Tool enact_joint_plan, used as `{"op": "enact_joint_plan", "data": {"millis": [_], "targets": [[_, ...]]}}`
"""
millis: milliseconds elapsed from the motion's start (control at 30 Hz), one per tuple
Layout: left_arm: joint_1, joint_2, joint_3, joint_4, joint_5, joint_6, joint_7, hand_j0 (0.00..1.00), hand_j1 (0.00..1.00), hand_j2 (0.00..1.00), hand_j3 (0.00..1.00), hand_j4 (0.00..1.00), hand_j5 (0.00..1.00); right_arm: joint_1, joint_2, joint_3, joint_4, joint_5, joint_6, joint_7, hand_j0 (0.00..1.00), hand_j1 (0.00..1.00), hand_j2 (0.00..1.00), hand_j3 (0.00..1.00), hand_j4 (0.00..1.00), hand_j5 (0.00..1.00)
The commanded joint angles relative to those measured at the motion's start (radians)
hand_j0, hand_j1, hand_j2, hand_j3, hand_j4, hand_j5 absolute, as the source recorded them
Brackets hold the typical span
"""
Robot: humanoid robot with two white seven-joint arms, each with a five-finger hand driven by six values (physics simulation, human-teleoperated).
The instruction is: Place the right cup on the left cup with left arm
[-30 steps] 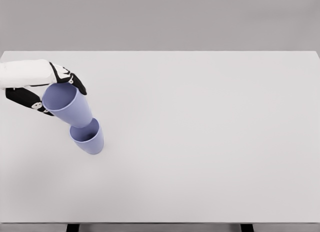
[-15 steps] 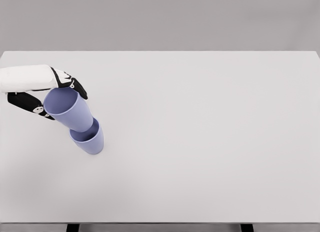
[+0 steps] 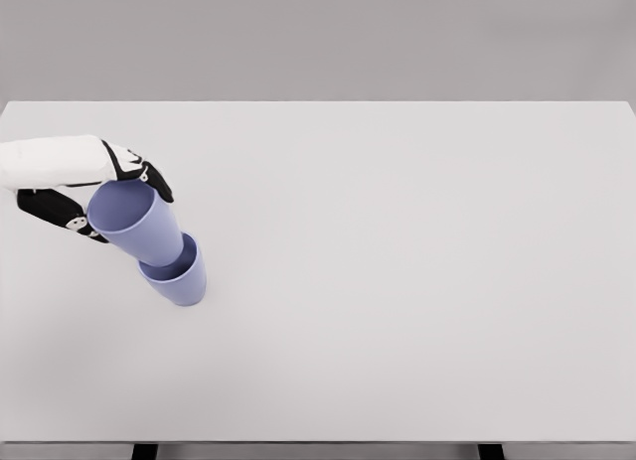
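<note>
The white table (image 3: pixel 417 281) fills nearly the whole head view, and all the action sits at its left side. The left robot hand (image 3: pixel 99 192) comes in from the left edge, white forearm and black fingers, and it is clamped on the upper cup (image 3: pixel 137 224): dark fingers wrap the rim on the far side and more show on the near-left side of the wall. The right arm is not in view.

Below and to the right of the robot hand stands the lower cup (image 3: pixel 179 278), upright on the table with its mouth facing up. The held cup's base has gone into that mouth, so the two overlap, though how deep the base sits cannot be told from here.

Both cups look like thin, stiff, light plastic tumblers (smooth-walled, so likely a little slippery). A grip high on the wall near the rim, as now, seems right, since it leaves the tapered base free to enter the other cup; squeezing hard could flex the rim.

The held cup is about upright. In the picture its long axis runs from the open mouth, which is up and to the left beside the robot hand, down to the narrow base at the lower right. To nest fully, I judge it only needs to be lowered into the lower cup before being let go; otherwise it may tip the lower cup over.
</note>
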Motion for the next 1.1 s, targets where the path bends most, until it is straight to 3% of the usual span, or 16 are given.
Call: {"op": "enact_joint_plan", "data": {"millis": [0, 467, 533, 867, 1067], "targets": [[0.0, -0.003, 0.002, 0.001, 0.0, 0.003, 0.001, 0.63, 0.63, 0.63, 0.63, 0.63, 0.63, 0.0, 0.0, 0.0, 0.0, 0.0, 0.0, 0.0, 1.0, 1.0, 1.0, 1.0, 1.0, 1.0], [0.008, -0.026, 0.002, 0.024, -0.023, 0.003, 0.004, 0.63, 0.63, 0.63, 0.63, 0.63, 0.63, 0.0, 0.0, 0.0, 0.0, 0.0, 0.0, 0.0, 1.0, 1.0, 1.0, 1.0, 1.0, 1.0], [0.008, -0.024, 0.002, 0.023, -0.023, 0.003, 0.011, 1.0, 1.0, 1.0, 1.0, 1.0, 1.0, 0.0, 0.0, 0.0, 0.0, 0.0, 0.0, 0.0, 1.0, 1.0, 1.0, 1.0, 1.0, 1.0], [0.012, -0.01, 0.016, 0.018, -0.012, 0.003, 0.014, 1.0, 1.0, 1.0, 1.0, 1.0, 1.0, 0.0, 0.0, 0.0, 0.0, 0.0, 0.0, 0.0, 1.0, 1.0, 1.0, 1.0, 1.0, 1.0], [-0.074, -0.045, 0.039, 0.01, 0.026, 0.003, 0.013, 1.0, 1.0, 1.0, 1.0, 1.0, 1.0, 0.0, 0.0, 0.0, 0.0, 0.0, 0.0, -0.001, 1.0, 1.0, 1.0, 1.0, 1.0, 1.0]]}}
